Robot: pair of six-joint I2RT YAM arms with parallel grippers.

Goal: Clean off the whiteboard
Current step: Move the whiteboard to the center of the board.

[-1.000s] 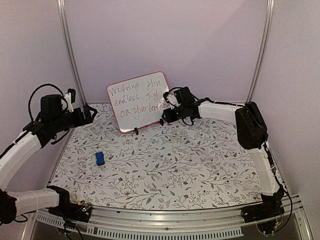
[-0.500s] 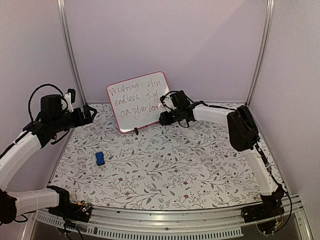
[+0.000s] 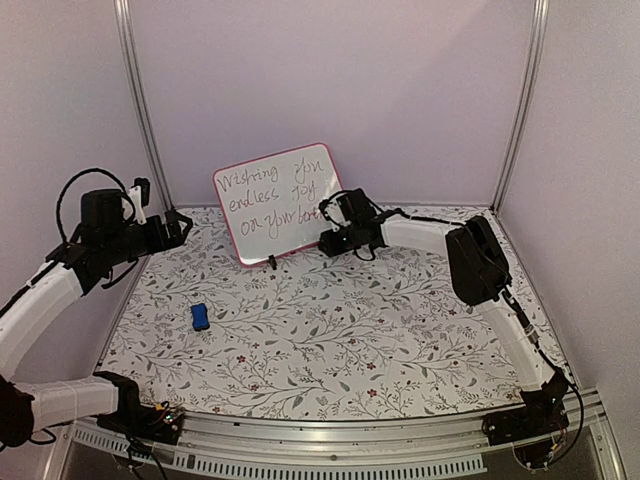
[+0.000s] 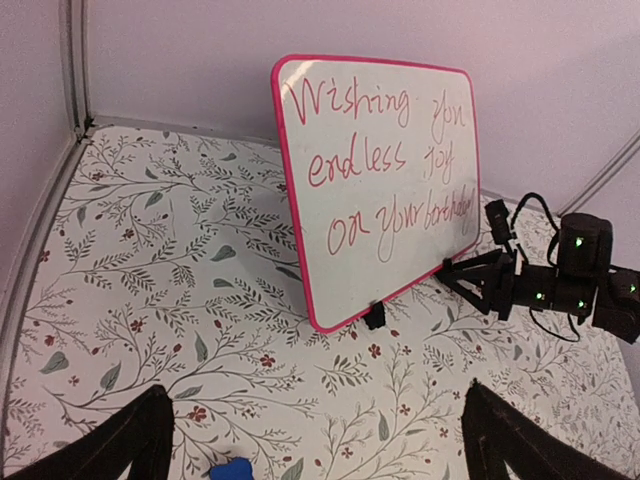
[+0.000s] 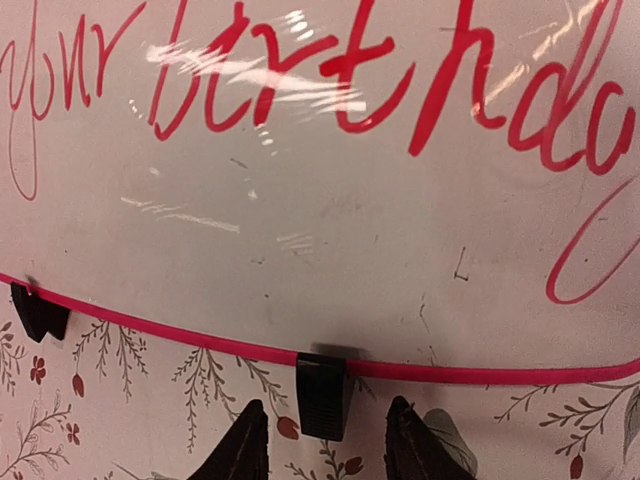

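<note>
The whiteboard (image 3: 278, 203) stands tilted at the back of the table, pink-red framed, with handwritten text. It also shows in the left wrist view (image 4: 385, 180) and fills the right wrist view (image 5: 330, 200). My right gripper (image 3: 325, 238) is partly open at the board's lower right corner. Its fingertips (image 5: 250, 430) stand either side of a black clip foot (image 5: 322, 395), closing on it. My left gripper (image 3: 185, 225) is open and empty, up at the left, facing the board from a distance. A small blue eraser (image 3: 201, 317) lies on the table, also in the left wrist view (image 4: 232, 470).
The table has a floral cover (image 3: 350, 330). Purple walls and metal posts (image 3: 140, 100) close in the back and sides. The right arm (image 4: 560, 285) stretches along the back right.
My right gripper has moved left, closer to the whiteboard's lower right corner. The left arm, board and eraser have not moved.
</note>
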